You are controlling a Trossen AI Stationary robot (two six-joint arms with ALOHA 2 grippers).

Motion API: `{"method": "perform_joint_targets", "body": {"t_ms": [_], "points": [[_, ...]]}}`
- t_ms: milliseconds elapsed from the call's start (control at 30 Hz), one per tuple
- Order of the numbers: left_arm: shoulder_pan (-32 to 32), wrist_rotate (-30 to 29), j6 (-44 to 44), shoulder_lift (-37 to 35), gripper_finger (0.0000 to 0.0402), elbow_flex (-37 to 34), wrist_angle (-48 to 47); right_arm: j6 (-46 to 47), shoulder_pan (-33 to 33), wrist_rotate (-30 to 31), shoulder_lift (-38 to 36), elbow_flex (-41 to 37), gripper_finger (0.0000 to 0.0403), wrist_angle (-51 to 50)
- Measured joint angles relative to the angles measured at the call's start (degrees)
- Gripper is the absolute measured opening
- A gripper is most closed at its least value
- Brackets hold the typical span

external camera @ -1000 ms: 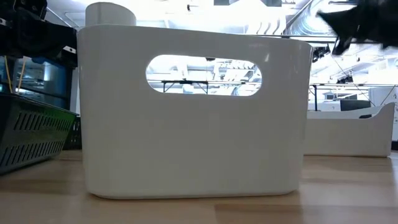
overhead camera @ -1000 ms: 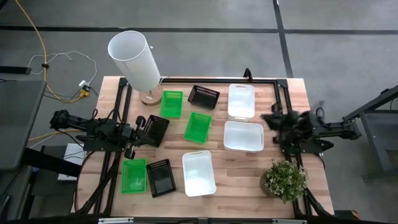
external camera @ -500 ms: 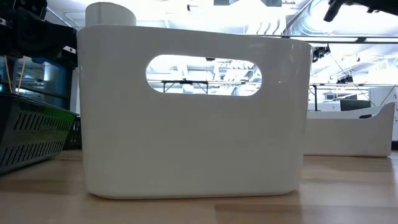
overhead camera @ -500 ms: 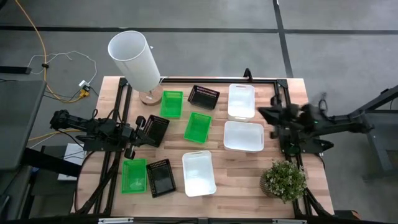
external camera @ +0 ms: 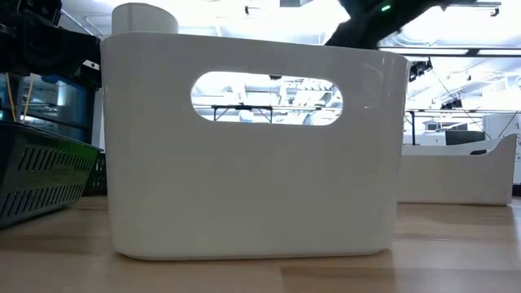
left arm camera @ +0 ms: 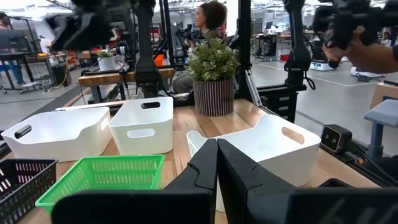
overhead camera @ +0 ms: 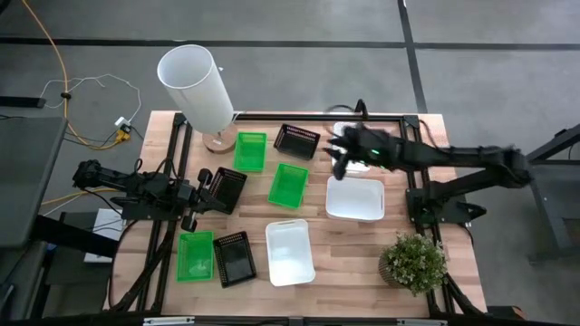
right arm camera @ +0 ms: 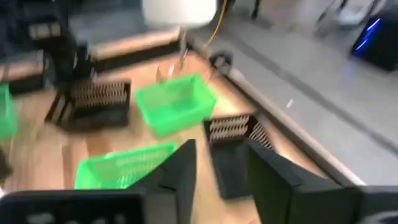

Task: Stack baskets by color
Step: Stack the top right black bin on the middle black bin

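Note:
Three green baskets (overhead camera: 288, 184), three black baskets (overhead camera: 297, 140) and white baskets (overhead camera: 355, 199) lie singly on the table. My right gripper (overhead camera: 340, 150) reaches in over the back white basket (overhead camera: 352, 161), near the back black one. Its fingers (right arm camera: 180, 171) stand apart with nothing between them, so it is open. In its wrist view a black basket (right arm camera: 233, 146) and a green one (right arm camera: 174, 102) lie ahead. My left gripper (overhead camera: 196, 194) waits at the left edge beside a black basket (overhead camera: 227, 188), its fingers (left arm camera: 205, 165) pressed together and empty.
A tall white cylinder (overhead camera: 195, 86) on a wooden base stands at the back left. A potted plant (overhead camera: 414, 263) sits at the front right corner. The front white basket (external camera: 252, 163) fills the low view. A person (left arm camera: 208, 18) shows beyond the table.
My right arm has swung left from the table's right edge to above the back white basket, and its fingers have parted. The left arm and all baskets have stayed put.

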Motion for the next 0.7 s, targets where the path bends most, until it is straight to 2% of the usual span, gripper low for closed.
{"method": "perform_joint_targets", "body": {"t_ms": [167,333,500,600,700], "points": [[0.0,0.0,0.0,0.0,0.0000,0.0,0.0,-5.9,-3.4,-4.9,13.4,7.1,0.0176,-2.4],[0.0,0.0,0.0,0.0,0.0000,0.0,0.0,-11.1,-5.4,-6.0,23.9,11.7,0.0181,-3.9],[0.0,0.0,0.0,0.0,0.0000,0.0,0.0,-8.4,-7.7,-8.3,30.4,13.3,0.0181,-3.9],[0.0,0.0,0.0,0.0,0.0000,0.0,0.0,-6.6,-8.9,-11.8,32.9,13.3,0.0181,-3.1],[0.0,0.0,0.0,0.0,0.0000,0.0,0.0,-6.4,-9.4,-12.7,34.4,13.3,0.0181,-2.5]]}}
